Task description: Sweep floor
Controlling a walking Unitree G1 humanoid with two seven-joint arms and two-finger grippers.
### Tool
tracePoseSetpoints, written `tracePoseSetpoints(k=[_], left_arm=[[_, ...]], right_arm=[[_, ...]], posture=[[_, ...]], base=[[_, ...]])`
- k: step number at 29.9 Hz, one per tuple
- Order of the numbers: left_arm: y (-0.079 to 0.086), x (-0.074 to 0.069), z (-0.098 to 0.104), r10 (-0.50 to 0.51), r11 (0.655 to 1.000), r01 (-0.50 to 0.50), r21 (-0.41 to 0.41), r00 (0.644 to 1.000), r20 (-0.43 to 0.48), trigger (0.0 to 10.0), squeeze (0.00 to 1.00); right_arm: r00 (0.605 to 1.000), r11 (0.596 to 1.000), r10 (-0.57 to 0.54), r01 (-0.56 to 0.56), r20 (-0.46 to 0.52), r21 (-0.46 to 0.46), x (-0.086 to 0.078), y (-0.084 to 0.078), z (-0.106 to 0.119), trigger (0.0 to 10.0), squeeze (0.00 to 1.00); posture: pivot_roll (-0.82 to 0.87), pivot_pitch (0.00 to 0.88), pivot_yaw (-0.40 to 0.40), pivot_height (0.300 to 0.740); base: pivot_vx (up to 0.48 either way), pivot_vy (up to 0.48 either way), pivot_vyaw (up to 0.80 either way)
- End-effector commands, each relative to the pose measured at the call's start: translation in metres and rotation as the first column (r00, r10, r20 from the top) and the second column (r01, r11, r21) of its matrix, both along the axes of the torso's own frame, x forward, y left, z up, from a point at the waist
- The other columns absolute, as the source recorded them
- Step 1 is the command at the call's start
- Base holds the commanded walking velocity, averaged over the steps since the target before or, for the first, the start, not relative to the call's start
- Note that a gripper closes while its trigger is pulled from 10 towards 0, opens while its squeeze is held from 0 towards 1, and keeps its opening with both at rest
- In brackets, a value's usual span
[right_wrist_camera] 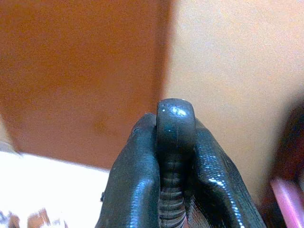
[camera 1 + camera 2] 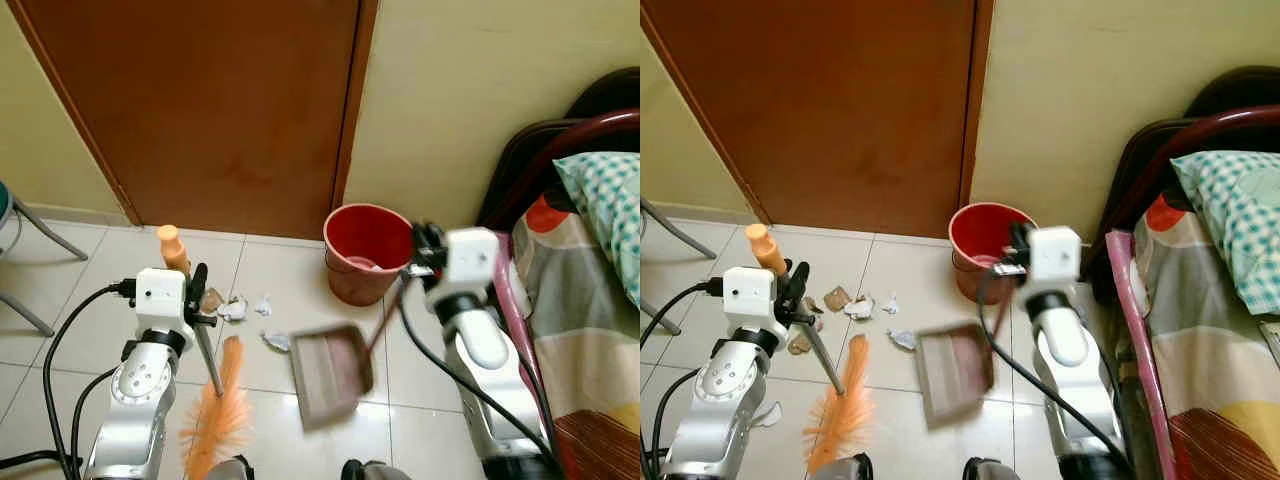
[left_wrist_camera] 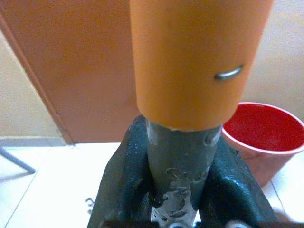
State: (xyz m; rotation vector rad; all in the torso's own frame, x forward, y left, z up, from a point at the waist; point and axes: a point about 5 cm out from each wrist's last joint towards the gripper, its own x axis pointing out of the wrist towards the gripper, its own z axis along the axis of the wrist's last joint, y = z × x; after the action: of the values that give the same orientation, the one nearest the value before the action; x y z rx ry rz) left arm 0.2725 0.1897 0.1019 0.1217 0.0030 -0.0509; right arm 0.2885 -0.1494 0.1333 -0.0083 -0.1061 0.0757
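My left gripper [image 2: 197,283] is shut on the grey shaft of a broom [image 3: 183,161], just below its orange handle cap [image 2: 172,247]. The orange bristles [image 2: 215,420] rest on the white tiles near my feet. My right gripper [image 2: 424,250] is shut on the dark handle [image 1: 175,142] of a brown dustpan [image 2: 328,372], which hangs blurred above the floor to the right of the bristles. Crumpled paper and brown scraps [image 2: 235,308] lie on the tiles between the broom and the dustpan. A red bucket [image 2: 365,252] stands by the wall past the dustpan.
A brown wooden door [image 2: 210,110] fills the left part of the back wall. A bed [image 2: 585,300] with a patterned cover and dark headboard runs along the right. Grey chair legs [image 2: 30,240] stand at the far left. Black cables [image 2: 60,350] hang from my arms.
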Motion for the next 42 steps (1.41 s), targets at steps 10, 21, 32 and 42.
tracePoseSetpoints(k=[10, 21, 32, 42], left_arm=[[0.003, -0.002, 0.003, -0.005, 1.000, 0.005, 0.018, 1.000, 0.012, 10.0, 0.00], [0.002, -0.003, 0.004, -0.005, 1.000, 0.005, 0.018, 1.000, 0.019, 10.0, 0.00], [0.001, -0.002, 0.004, -0.013, 1.000, 0.012, 0.018, 1.000, 0.021, 10.0, 0.00], [-0.001, -0.002, 0.004, -0.010, 1.000, 0.010, 0.016, 1.000, 0.019, 10.0, 0.00]], right_arm=[[0.987, 0.991, -0.120, 0.126, -0.104, 0.052, -0.005, -0.026, -0.021, 10.0, 0.00], [0.986, 0.992, -0.108, 0.115, -0.125, 0.052, -0.007, -0.023, -0.027, 10.0, 0.00], [0.984, 0.991, -0.118, 0.124, -0.132, 0.041, -0.007, -0.026, -0.029, 10.0, 0.00], [0.983, 0.993, -0.113, 0.118, -0.144, 0.026, -0.007, -0.028, -0.033, 10.0, 0.00]], posture=[[0.08, 0.168, -0.017, 0.740], [0.08, 0.169, -0.018, 0.740], [0.07, 0.170, -0.016, 0.740], [0.07, 0.174, -0.021, 0.740]], base=[[0.000, 0.000, -0.69], [0.240, 0.000, -0.08], [0.318, 0.000, -0.33], [0.240, 0.000, 0.00]])
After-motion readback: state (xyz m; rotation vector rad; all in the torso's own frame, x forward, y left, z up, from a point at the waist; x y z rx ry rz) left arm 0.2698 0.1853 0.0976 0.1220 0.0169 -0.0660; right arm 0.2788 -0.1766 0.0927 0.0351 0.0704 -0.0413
